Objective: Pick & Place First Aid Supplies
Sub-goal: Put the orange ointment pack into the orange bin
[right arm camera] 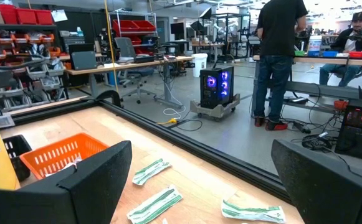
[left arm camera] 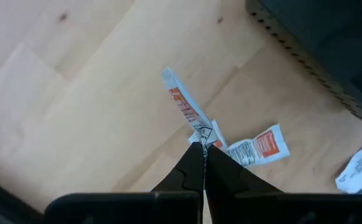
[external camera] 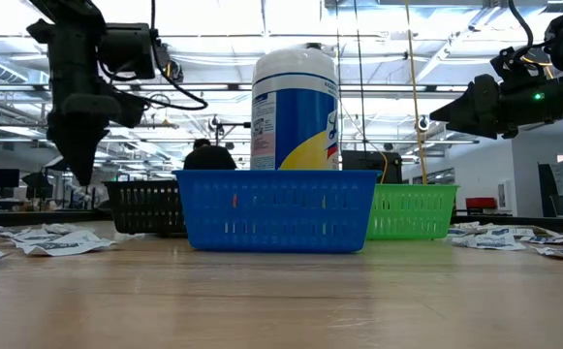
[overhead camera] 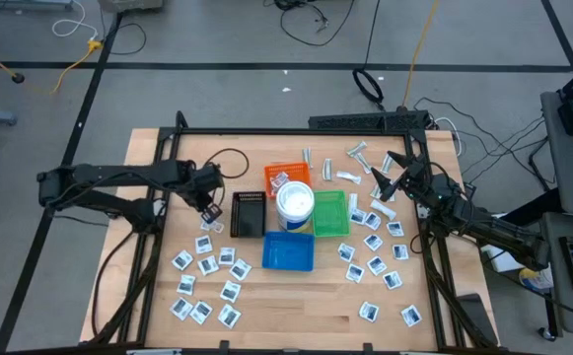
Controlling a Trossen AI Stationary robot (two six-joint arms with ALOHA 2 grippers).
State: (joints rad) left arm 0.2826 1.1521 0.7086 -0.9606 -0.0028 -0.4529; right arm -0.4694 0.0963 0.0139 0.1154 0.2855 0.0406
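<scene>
Left gripper (left arm camera: 204, 149) pinches one red-marked packet (left arm camera: 187, 112) near the black tray (overhead camera: 249, 214). Right gripper (overhead camera: 393, 177) waits wide open, empty. Most packets (overhead camera: 207, 266) lie loose.

Four trays sat clustered at table centre w/ the round tub (overhead camera: 295, 202) in the middle — one tray (overhead camera: 288, 177) behind it, one (overhead camera: 250, 213) to its left, one (overhead camera: 329, 213) to its right, one (overhead camera: 288, 251) in front. Packets lay scattered in two groups: a left group (overhead camera: 207, 281) in front of the left-hand tray, a right group (overhead camera: 377, 254) right of the right-hand tray. Wrapped strips (overhead camera: 357, 153) lay behind the trays, towards the back edge. Left gripper (overhead camera: 210, 210) hung just left of the left-hand tray, a packet (left arm camera: 190, 115) pinched at its tips, another packet (left arm camera: 258, 147) on the table below. Right gripper (overhead camera: 389, 182) hung above the right group — well apart from the left one.
</scene>
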